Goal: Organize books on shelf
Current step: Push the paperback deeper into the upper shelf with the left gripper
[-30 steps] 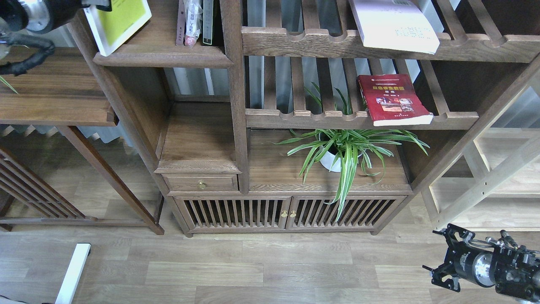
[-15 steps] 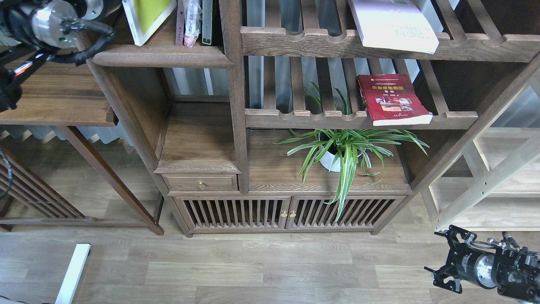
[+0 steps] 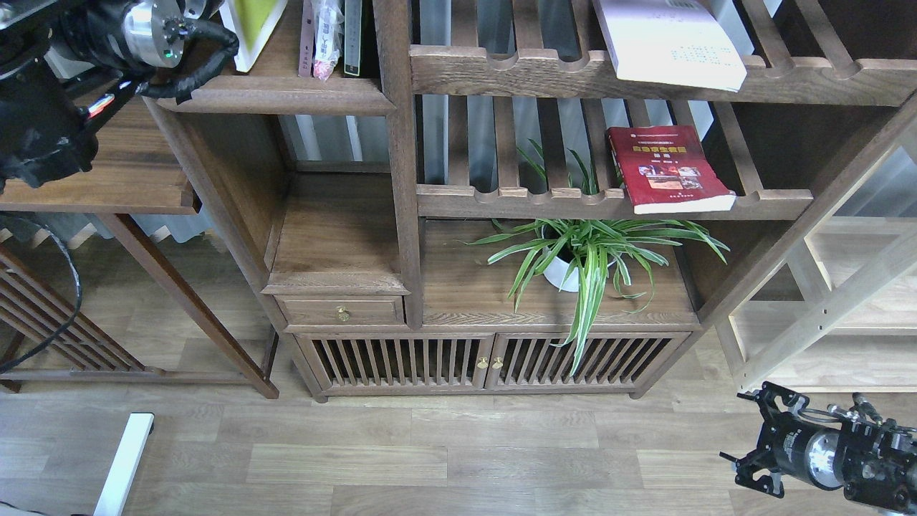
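Observation:
The lime-yellow book [image 3: 254, 25] stands tilted on the dark-brown shelf [image 3: 276, 97] at the top left, partly cut off by the view's top edge. My left gripper [image 3: 204, 8] is at the book's left edge, mostly out of view, and appears shut on it. The white/pale pink book [image 3: 670, 43] lies on the upper slatted rack. The red book [image 3: 666, 168] lies on the lower slatted rack. My right gripper [image 3: 749, 437] hangs low at the bottom right above the floor, open and empty, far from all books.
Several thin items [image 3: 329, 36] stand on the shelf right of the lime-yellow book, against the post [image 3: 394, 143]. A potted spider plant [image 3: 587, 251] sits under the lower rack. A wooden side table [image 3: 107, 172] is at left, a pale wood frame [image 3: 824, 308] at right.
My left arm has moved right along the shelf with the lime-yellow book, which now stands steeper and closer to the standing items. The right arm has hardly moved.

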`<action>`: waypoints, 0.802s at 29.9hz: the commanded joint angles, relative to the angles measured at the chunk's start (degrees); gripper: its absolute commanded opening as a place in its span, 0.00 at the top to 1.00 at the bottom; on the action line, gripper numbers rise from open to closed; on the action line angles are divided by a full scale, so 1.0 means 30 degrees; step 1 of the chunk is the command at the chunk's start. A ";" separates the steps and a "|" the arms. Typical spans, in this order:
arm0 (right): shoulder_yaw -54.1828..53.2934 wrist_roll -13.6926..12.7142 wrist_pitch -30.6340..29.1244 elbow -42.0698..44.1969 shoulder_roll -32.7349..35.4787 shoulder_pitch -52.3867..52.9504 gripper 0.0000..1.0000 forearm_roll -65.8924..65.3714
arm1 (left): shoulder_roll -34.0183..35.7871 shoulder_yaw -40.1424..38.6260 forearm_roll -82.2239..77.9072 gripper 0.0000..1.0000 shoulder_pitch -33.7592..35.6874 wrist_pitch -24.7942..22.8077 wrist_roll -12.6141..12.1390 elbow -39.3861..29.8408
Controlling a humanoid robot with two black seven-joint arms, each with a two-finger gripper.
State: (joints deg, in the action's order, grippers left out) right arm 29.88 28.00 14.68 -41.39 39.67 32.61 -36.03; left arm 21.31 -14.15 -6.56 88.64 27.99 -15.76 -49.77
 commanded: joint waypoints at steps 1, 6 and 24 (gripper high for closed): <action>0.0002 0.0000 0.0000 -0.0001 -0.0012 0.0000 0.00 -0.0030 | -0.0305 0.0935 -0.0010 1.00 0.0306 0.0003 -0.0193 0.0446; 0.0002 0.0000 0.0000 -0.0001 -0.0041 -0.0029 0.00 -0.0001 | -0.0452 0.2371 0.0224 1.00 0.0862 0.0003 -0.0311 0.0623; 0.0002 0.0000 0.0000 -0.0001 0.0105 -0.0234 0.00 -0.0030 | -0.1945 0.4483 0.1365 1.00 0.2269 0.0003 -0.0458 0.2115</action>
State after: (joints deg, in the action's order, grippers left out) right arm 29.88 28.00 14.68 -41.39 39.88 31.82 -36.18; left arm 16.24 -0.56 -3.67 94.85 28.00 -17.15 -44.29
